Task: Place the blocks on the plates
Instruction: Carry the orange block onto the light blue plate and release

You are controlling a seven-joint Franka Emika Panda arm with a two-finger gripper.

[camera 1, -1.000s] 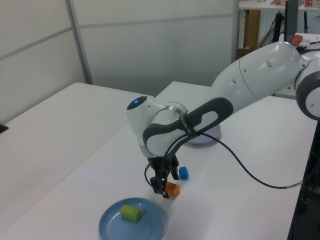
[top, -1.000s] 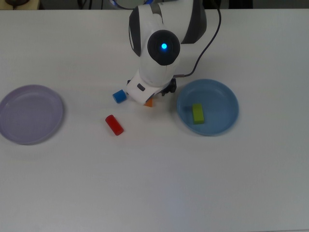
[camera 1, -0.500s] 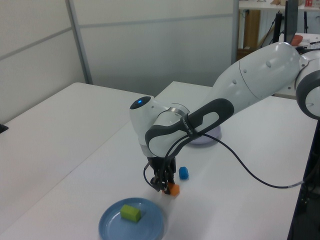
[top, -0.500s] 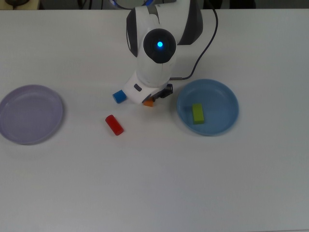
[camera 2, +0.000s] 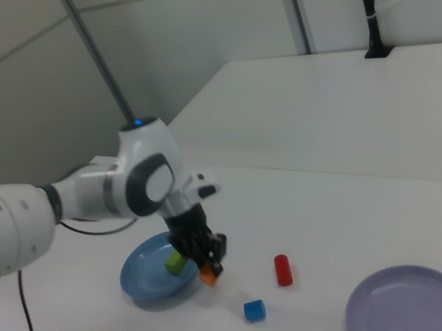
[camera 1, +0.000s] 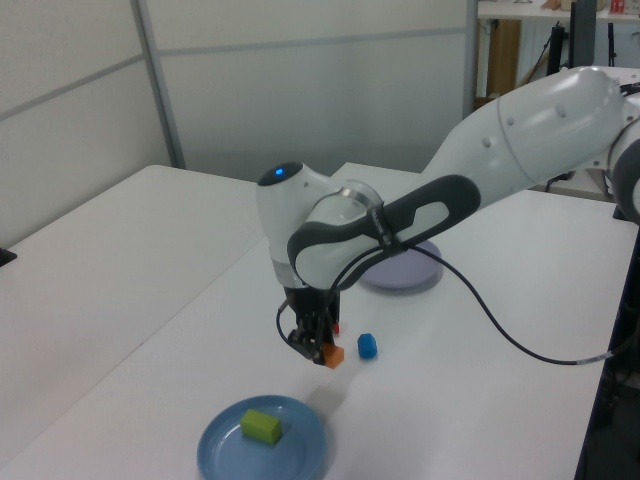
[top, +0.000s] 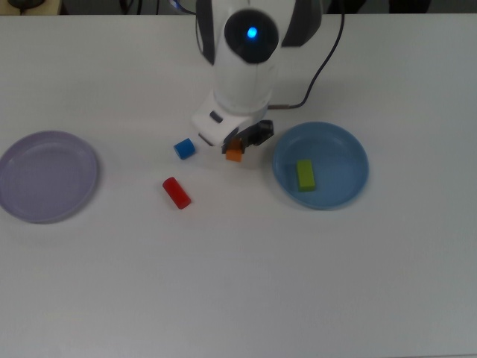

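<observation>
Gripper [camera 1: 322, 349]: clamped on orange bar [top: 235, 154], held clear of table [top: 238, 283]. Green bar [top: 305, 174]: on blue plate [top: 350, 149]. Purple plate [top: 30, 201]: bare. Blue cube [top: 184, 148], red cylinder [top: 177, 192]: on table.

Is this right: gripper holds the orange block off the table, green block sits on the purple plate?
Not quite. The gripper does hold the orange block off the table, but the green block sits on the blue plate; the top view shows the purple plate bare.
</observation>
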